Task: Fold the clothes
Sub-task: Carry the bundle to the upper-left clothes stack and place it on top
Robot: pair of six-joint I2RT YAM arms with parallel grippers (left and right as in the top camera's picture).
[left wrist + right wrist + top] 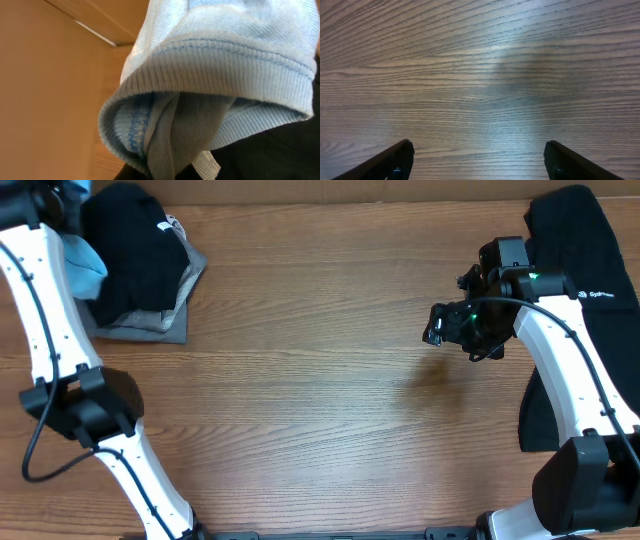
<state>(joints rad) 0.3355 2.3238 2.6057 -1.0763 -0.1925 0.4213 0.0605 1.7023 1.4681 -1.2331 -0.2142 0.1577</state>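
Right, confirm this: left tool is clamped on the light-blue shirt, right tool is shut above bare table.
Not quite. The right tool is open, jaws spread wide above the wooden table, as the right wrist view shows. The rest stands.

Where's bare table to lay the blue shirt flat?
Table middle, between the left pile and the black garment at right, is bare; the open right gripper hovers at its right end. Far-left crowded: pile, blue shirt.
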